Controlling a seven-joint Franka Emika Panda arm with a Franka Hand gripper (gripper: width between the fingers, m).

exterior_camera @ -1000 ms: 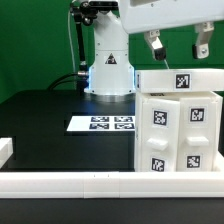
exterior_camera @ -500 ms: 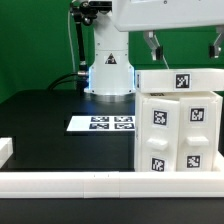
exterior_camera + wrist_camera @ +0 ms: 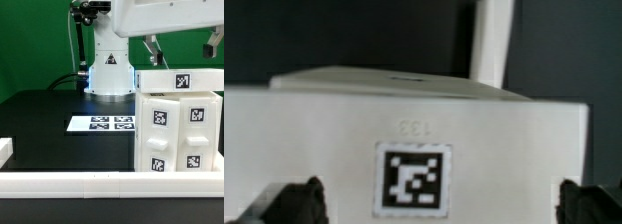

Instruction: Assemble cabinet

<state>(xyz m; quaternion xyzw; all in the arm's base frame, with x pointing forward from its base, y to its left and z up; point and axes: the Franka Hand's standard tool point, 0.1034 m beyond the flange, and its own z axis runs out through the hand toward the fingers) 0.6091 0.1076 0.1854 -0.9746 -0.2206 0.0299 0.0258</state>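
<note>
The cabinet [image 3: 180, 125] is a large white boxy body at the exterior view's right, with a flat top panel [image 3: 185, 78] and several tagged drawer blocks on its front. My gripper [image 3: 182, 47] hangs just above the top panel, open and empty, with one finger over each end of it. In the wrist view the cabinet's top [image 3: 402, 120] with its square tag [image 3: 413, 180] fills the lower part of the frame. My gripper [image 3: 446, 203] straddles it, and the dark fingertips [image 3: 295, 200] stand wide apart and touch nothing.
The marker board [image 3: 100, 123] lies flat on the black table, at the cabinet's left in the exterior view. A long low white rail [image 3: 90, 183] runs along the front edge, with a raised end [image 3: 5, 150] at the left. The robot base [image 3: 108, 65] stands behind.
The two fingers have turned above the cabinet's top panel, and the hand shows a little lower in the exterior view. The cabinet has not moved.
</note>
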